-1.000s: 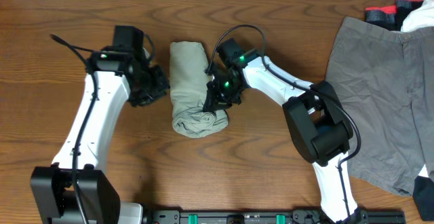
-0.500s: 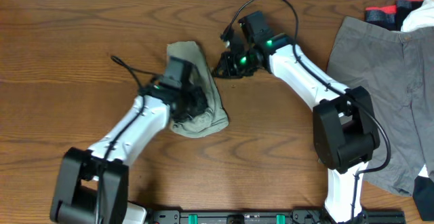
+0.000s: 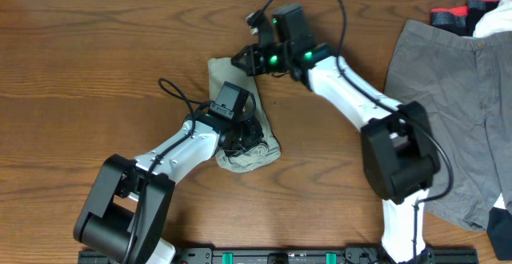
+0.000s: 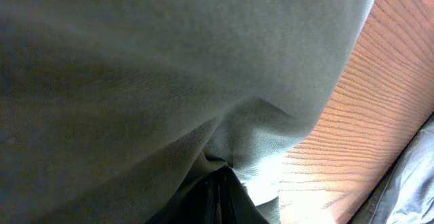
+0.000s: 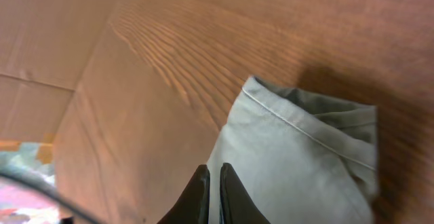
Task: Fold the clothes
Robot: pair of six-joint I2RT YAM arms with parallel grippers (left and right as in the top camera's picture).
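Observation:
The khaki-beige shorts (image 3: 228, 84) lie folded into a narrow bundle at the table's middle, slanting from upper left to lower right. My left gripper (image 3: 244, 140) is on the bundle's lower end. In the left wrist view the khaki cloth (image 4: 169, 61) fills the frame and bunches into the shut jaws (image 4: 218, 190). My right gripper (image 3: 242, 62) is at the bundle's far end. In the right wrist view its fingers (image 5: 212, 173) are shut at the edge of the khaki cloth (image 5: 291, 176). The grey shorts (image 3: 448, 112) lie spread flat at the right.
Red, black and white items (image 3: 472, 14) are piled at the far right corner, touching the grey shorts. A dark object (image 3: 500, 232) sits at the near right edge. The wooden table (image 3: 80, 56) extends left of the bundle.
My left arm swung in from the left onto the bundle's lower end. My right gripper left the bundle's middle and went to its far end. The bundle's lower end shifted right.

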